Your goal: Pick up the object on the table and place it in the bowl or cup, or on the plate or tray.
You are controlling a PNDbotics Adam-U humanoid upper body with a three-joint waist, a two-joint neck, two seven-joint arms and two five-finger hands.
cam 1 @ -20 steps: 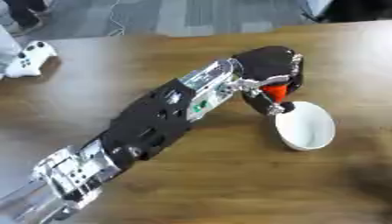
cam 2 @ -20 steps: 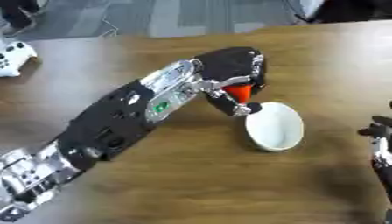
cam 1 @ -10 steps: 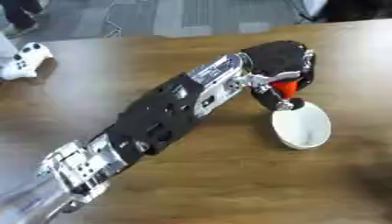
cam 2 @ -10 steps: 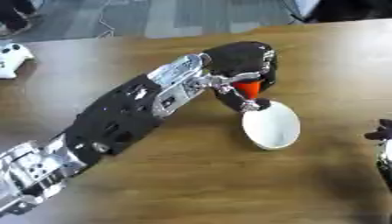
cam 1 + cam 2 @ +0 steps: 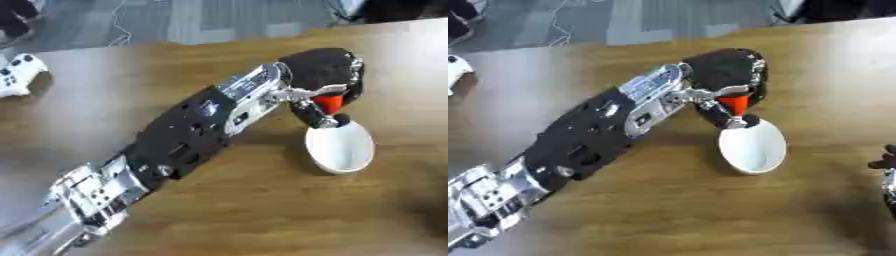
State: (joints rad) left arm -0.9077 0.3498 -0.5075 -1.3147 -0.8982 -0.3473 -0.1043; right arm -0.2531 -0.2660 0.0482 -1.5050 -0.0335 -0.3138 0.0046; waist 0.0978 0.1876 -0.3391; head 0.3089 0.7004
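Holding an orange object curled in the left robot hand, just above the far rim of the white bowl. Risking a rim bounce onto the counter if released early.

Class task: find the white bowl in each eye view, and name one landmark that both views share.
Left eye view: bowl right of centre, below the robot hand.
Right eye view: bowl nearer centre.
Shared landmark: the orange object in that hand, just above the bowl's rim.
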